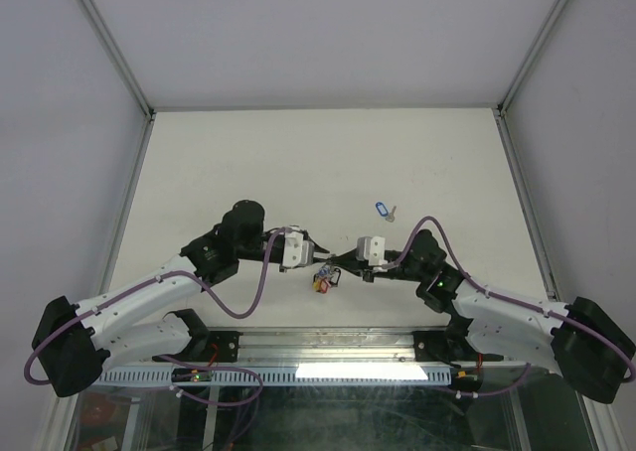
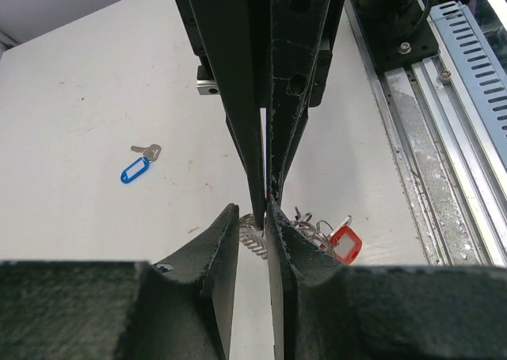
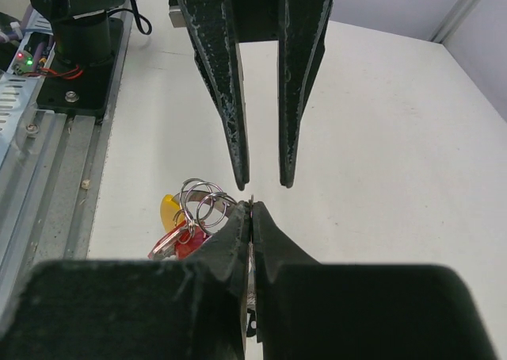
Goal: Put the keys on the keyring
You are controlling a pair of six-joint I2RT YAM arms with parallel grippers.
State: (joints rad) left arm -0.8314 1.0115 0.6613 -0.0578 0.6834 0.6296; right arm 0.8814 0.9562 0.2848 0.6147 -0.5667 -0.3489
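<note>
White bench (image 1: 298, 163), two hands meet.
My right hand (image 3: 251, 207) is pressed together; my left hand (image 3: 263, 184) stands slightly apart, near little silver metal keys (image 3: 188, 231) with red and yellow tags.

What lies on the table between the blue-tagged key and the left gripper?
Only bare tabletop lies between the blue-tagged key and the left gripper; the left wrist view shows it.
</note>
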